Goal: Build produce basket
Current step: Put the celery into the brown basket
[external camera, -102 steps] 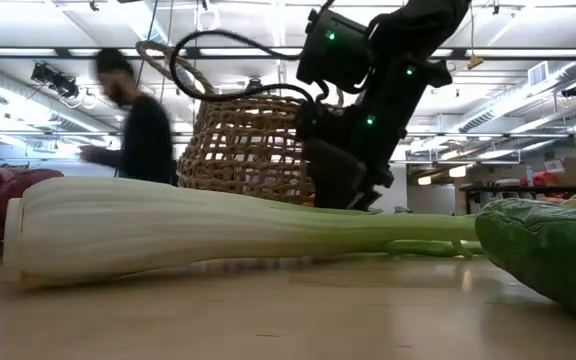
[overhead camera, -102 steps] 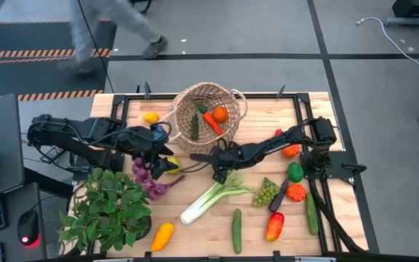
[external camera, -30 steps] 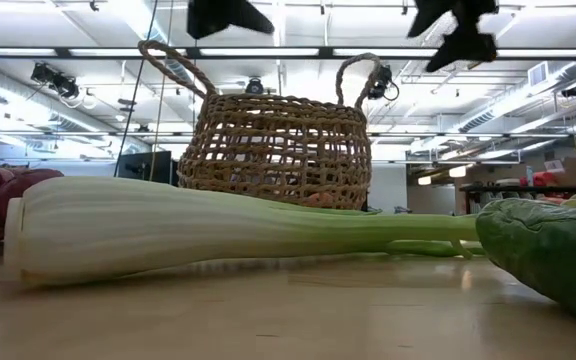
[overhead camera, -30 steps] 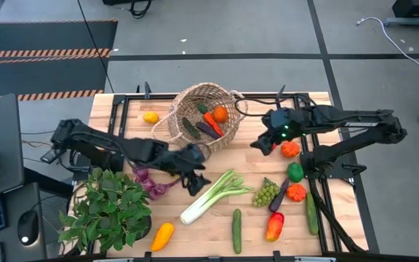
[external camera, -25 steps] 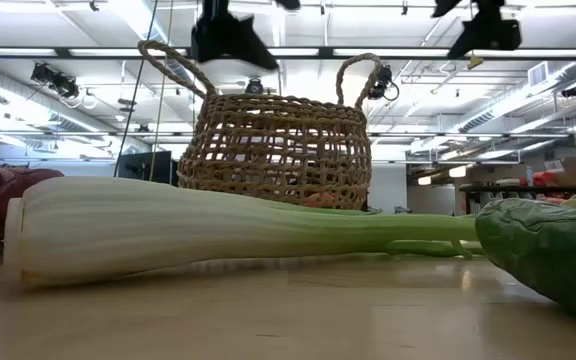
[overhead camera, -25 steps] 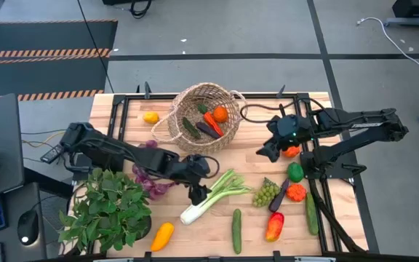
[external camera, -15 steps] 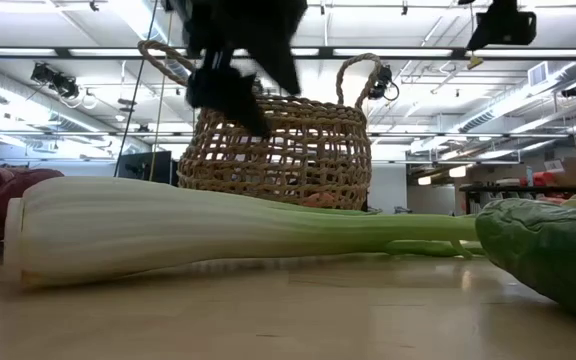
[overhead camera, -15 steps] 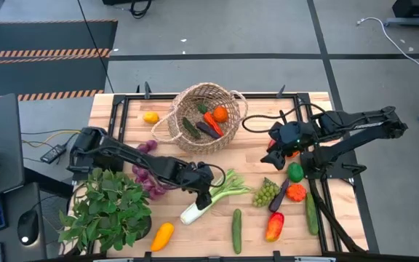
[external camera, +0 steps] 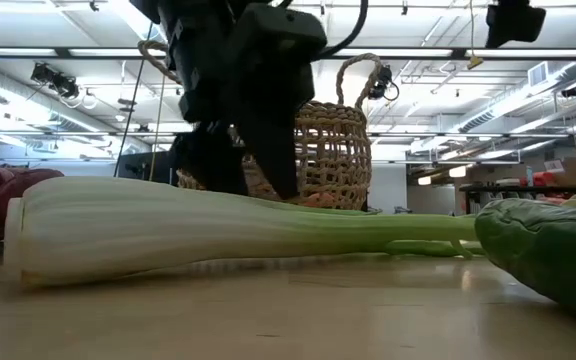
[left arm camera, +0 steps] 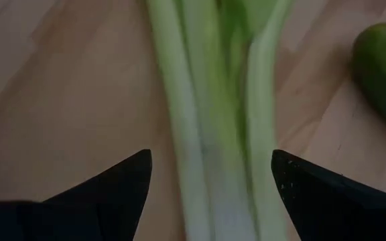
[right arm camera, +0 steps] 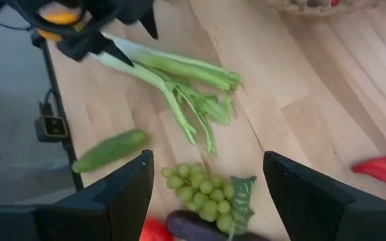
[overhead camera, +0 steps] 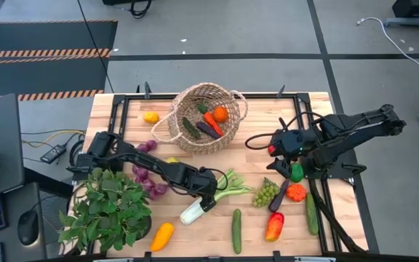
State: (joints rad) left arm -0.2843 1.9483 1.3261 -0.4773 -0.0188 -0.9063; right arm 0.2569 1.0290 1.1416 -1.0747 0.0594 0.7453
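The leek point(overhead camera: 208, 198) lies flat on the tabletop point(overhead camera: 268, 225) in front of the basket point(overhead camera: 202, 116); its long axis runs diagonally, white butt toward the near edge, leaves toward the grapes point(overhead camera: 265, 192); likely light, stiff and smooth, best taken across the firm mid-stalk; the left gripper point(left arm camera: 210, 177) straddles it, fingers wide; the right gripper point(right arm camera: 206, 181) hangs wide above the grapes.

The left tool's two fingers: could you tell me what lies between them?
In the left wrist view, the leek runs lengthwise between the open left tool's fingers, with bare wooden table alongside.
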